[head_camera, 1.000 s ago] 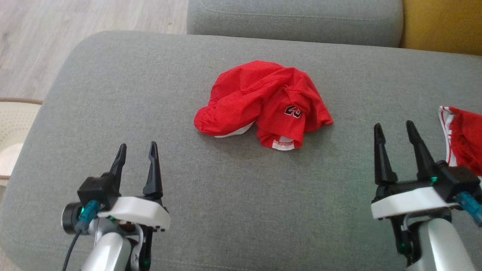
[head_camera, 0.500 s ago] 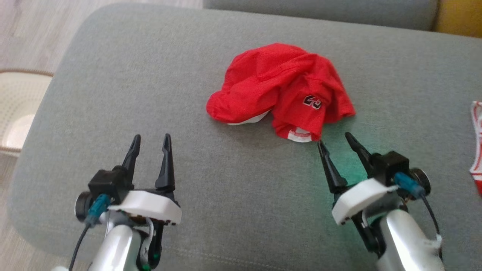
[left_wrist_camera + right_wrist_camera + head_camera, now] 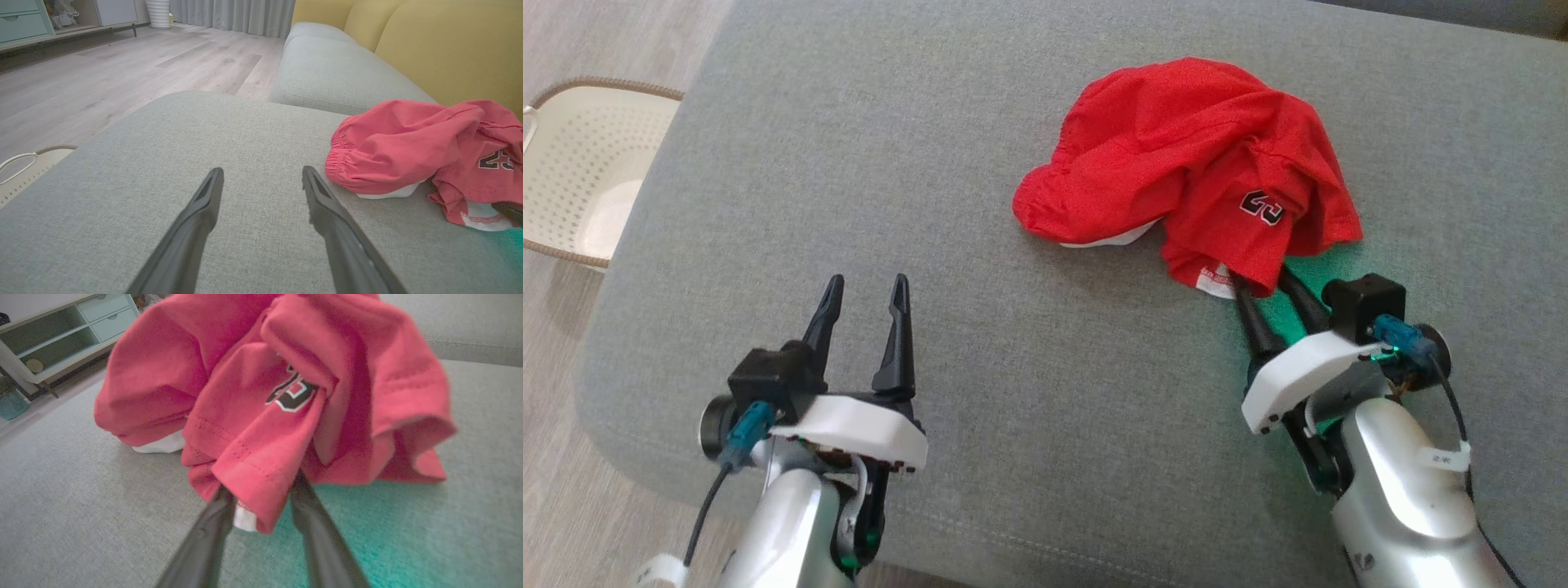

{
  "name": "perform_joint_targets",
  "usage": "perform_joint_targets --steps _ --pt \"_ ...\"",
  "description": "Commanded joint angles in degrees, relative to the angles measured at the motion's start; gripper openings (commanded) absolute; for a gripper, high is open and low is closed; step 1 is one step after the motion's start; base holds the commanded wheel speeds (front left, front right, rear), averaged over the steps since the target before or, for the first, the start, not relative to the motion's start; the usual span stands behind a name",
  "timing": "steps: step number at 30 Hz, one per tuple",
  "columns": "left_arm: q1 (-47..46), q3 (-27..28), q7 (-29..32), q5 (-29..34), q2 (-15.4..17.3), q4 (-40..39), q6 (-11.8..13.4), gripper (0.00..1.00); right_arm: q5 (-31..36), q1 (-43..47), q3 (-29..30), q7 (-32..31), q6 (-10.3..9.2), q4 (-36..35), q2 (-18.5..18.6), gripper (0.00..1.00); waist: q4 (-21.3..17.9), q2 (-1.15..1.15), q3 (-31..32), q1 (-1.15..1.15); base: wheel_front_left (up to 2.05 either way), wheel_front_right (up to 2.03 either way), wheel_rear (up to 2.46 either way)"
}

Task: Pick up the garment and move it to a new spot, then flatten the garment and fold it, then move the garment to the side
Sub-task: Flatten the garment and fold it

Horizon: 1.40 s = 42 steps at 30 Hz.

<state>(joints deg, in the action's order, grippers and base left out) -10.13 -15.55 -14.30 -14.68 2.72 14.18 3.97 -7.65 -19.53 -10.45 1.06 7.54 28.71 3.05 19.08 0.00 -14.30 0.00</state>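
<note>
The garment [image 3: 1192,155] is a crumpled red piece with a black-and-white number and a white-lined hem, lying on the grey sofa cushion [image 3: 931,163]. My right gripper [image 3: 1264,287] is at its near hem, open, with one finger on each side of the fabric and both tips tucked under the cloth. The right wrist view shows the red hem [image 3: 253,396] hanging between the right gripper [image 3: 261,486] fingers. My left gripper [image 3: 866,284] hovers open over bare cushion, well to the left of the garment. In the left wrist view the garment [image 3: 408,139] lies to the right of the left gripper [image 3: 262,171].
A pale perforated basket [image 3: 580,180] sits on the wooden floor beside the cushion's left edge. A second grey cushion [image 3: 327,69] and yellow backrests [image 3: 429,41] lie beyond the garment. A pale green cabinet [image 3: 61,335] stands across the room.
The head camera has tilted and turned, so the whole picture has shifted. My right gripper has moved forward and left onto the garment's near hem. The left gripper has kept its place.
</note>
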Motion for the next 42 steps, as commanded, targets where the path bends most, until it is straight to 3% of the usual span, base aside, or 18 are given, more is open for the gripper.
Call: perform_joint_targets --steps 1,8,16,25,32,33,34,39,42 --pt "-2.16 2.46 -0.7 0.53 0.26 -1.47 -0.18 1.0 -0.08 -2.11 -1.49 1.35 -0.05 -1.18 -0.17 0.0 0.13 0.0 -0.09 0.0 0.0 0.0 0.0" --pt "-1.47 3.18 -0.7 0.26 0.18 -0.67 -0.06 1.0 -2.43 -2.32 -4.35 3.34 -0.05 -2.58 -0.17 0.0 -2.05 0.0 2.33 0.0 0.0 0.0 0.0" --pt "0.3 4.19 -0.7 0.48 0.17 -0.24 -0.08 1.0 -6.76 1.58 -3.51 -0.77 -0.05 -13.88 1.15 0.0 -6.76 0.0 6.98 0.0 0.0 0.0 0.0" --pt "2.36 4.73 -0.7 1.0 0.16 -0.15 -0.53 1.0 -10.35 9.33 6.45 -12.64 -0.05 -27.29 2.4 0.0 -10.52 0.0 9.35 0.0 0.0 0.0 0.0" --pt "2.08 4.12 -0.7 1.2 0.16 -0.24 -0.81 1.0 -10.51 11.75 17.51 -20.29 -0.05 -25.5 1.3 0.0 -10.7 0.0 8.47 0.0 0.0 0.0 0.0" --pt "1.96 3.95 -0.7 1.21 0.16 -0.2 -0.84 1.0 -9.08 11.72 18.64 -20.47 -0.05 -24.29 1.63 0.3 -10.59 0.0 8.21 0.0 0.0 0.0 0.0" --pt "1.84 3.79 -0.7 1.2 0.16 -0.13 -0.87 1.0 -7.16 11.58 19.89 -20.05 -0.05 -23.01 2.07 1.0 -10.47 0.0 8.02 0.0 0.0 0.0 0.0" --pt "1.47 2.99 -0.7 1.12 0.16 0.12 -0.82 1.0 1.38 9.7 23.31 -13.89 -0.05 -18.85 2.54 1.0 -10.17 0.0 7.34 0.0 0.0 0.0 0.0" --pt "1.38 2.88 -0.7 1.21 0.16 0.22 -0.7 1.0 2.0 8.85 21.97 -9.34 -0.05 -18.86 1.78 1.0 -10.58 0.0 7.55 0.0 0.0 0.0 0.0"
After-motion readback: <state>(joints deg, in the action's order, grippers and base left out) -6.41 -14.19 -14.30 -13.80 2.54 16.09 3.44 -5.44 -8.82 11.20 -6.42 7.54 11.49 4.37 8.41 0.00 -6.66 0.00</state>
